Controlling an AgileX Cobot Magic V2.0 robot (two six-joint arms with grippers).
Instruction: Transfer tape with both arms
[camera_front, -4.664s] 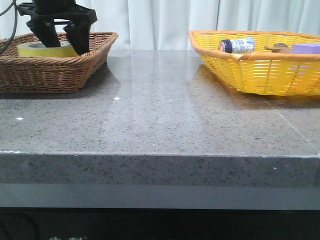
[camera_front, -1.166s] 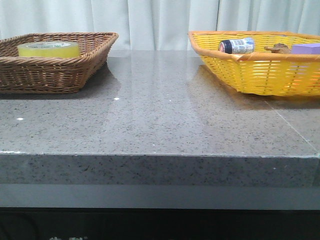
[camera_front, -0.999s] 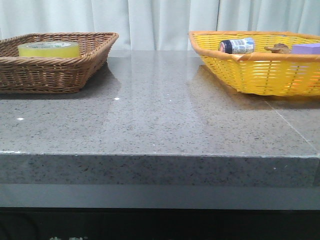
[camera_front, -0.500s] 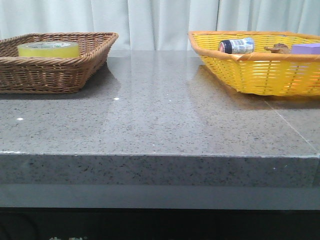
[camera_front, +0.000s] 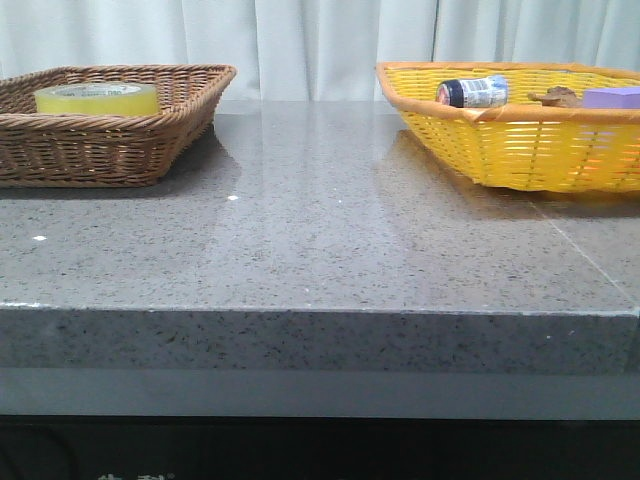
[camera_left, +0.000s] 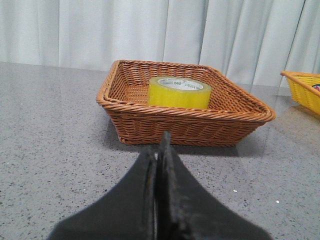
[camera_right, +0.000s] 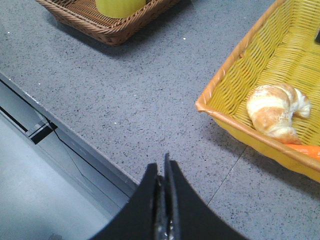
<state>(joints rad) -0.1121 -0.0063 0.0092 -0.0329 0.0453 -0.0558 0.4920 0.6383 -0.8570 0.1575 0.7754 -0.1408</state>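
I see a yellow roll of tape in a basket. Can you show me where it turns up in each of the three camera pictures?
Front view: the tape lies in the brown wicker basket, far left.
Left wrist view: the tape sits mid-picture, inside that basket.
Right wrist view: only its lower part shows, top edge.
Shared landmark: the brown basket.

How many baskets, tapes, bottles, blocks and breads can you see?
Baskets: 2, brown basket and yellow basket
Tape: 1
Bottle: 1
Purple block: 1
Croissant: 1
Total: 6

Grey stone table (camera_front: 330, 250) under brown basket (camera_front: 110, 150), yellow basket (camera_front: 520, 150)
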